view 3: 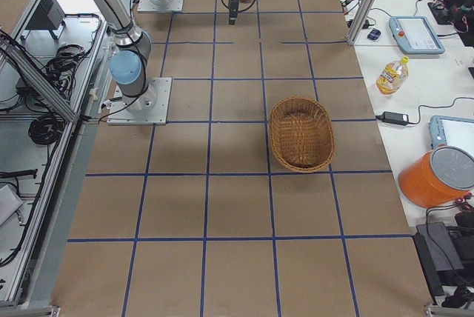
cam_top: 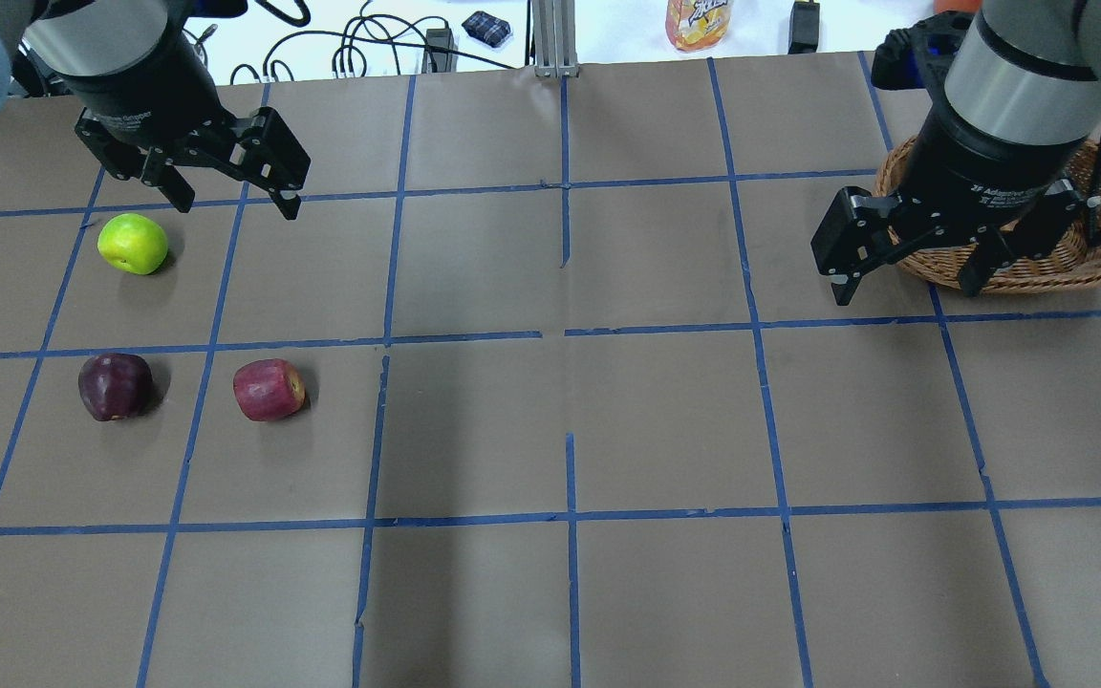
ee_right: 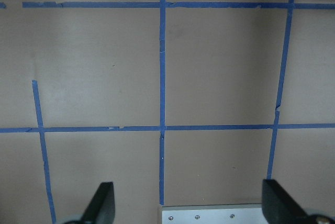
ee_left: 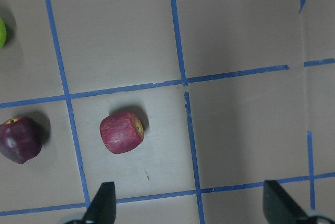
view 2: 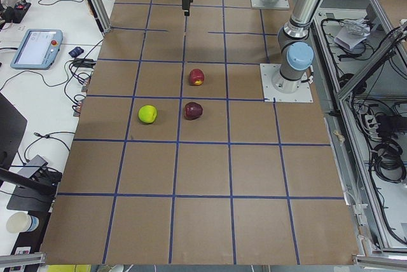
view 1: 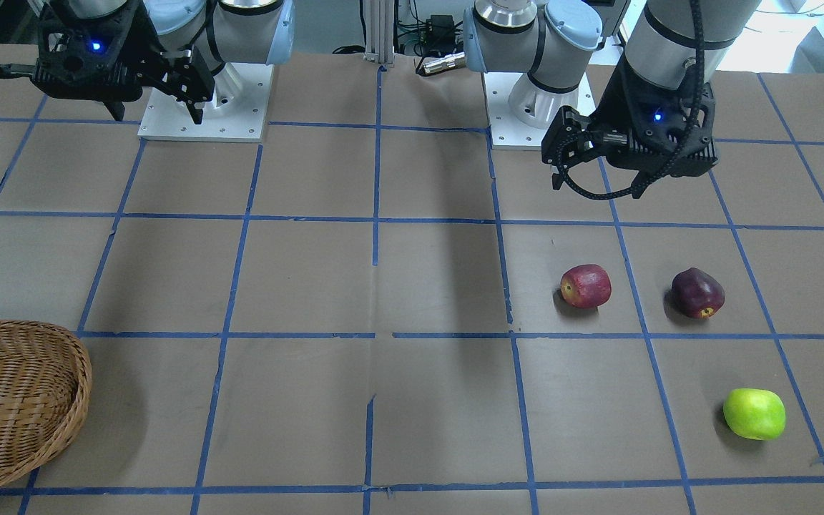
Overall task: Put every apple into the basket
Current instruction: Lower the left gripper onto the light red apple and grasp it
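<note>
Since all three apples lie on the counter (cam_top: pixel 656 430) on the robot's left and the basket (view 1: pixel 61 436) sits empty well apart on its right, the step in hand looks like the first pick. It falls to the left gripper (cam_top: pixel 237 196), which hangs above the counter with its fingers spread wide and nothing between them. The red apple (cam_top: pixel 269 389) seems the natural first target: in the left wrist view it sits just ahead of the fingertips, a little left of centre. To do this well, the arm should shift until the apple is centred between the jaws, then come straight down so the fingers straddle its widest part before closing. The apple appears to lie on its side, so a glancing touch could roll it. The maroon apple (cam_top: pixel 115 386) rests near it but apart, leaving room for a finger, and the green apple (cam_top: pixel 133 244) is farther off. The right gripper (cam_top: pixel 904 287), also spread and empty, hovers by the basket and may need to give way or receive the fruit.
</note>
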### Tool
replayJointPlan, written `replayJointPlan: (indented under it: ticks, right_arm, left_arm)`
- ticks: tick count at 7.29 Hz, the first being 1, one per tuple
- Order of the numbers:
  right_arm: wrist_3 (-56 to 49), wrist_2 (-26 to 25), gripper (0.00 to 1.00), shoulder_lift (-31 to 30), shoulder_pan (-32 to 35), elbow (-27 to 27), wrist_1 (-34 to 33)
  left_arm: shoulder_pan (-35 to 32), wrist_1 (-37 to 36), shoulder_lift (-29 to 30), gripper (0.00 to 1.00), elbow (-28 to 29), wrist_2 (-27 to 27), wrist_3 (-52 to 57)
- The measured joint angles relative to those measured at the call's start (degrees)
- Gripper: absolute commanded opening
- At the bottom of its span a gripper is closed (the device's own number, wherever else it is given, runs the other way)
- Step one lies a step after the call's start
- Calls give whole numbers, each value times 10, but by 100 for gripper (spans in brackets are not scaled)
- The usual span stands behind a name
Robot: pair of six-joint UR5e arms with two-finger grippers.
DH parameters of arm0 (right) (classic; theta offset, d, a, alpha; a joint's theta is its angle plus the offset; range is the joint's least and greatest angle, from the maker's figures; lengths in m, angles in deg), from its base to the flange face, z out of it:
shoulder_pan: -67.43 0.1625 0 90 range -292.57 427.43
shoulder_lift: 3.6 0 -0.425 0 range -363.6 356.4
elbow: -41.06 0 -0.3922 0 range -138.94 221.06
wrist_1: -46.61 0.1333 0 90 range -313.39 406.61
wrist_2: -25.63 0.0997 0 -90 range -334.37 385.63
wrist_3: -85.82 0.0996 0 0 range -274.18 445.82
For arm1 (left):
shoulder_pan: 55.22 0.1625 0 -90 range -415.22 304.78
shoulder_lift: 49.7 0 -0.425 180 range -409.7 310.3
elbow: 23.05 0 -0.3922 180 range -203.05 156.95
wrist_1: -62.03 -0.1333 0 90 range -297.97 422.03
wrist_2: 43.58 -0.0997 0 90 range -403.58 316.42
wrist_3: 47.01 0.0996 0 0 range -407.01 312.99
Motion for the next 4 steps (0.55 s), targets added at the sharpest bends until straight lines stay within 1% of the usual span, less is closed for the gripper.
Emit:
replayJointPlan:
  ticks: [4]
  right_arm:
    - [0,0,100,0,0,0,-19]
  left_arm:
    - [2,3,0,100,-6,-1,-3]
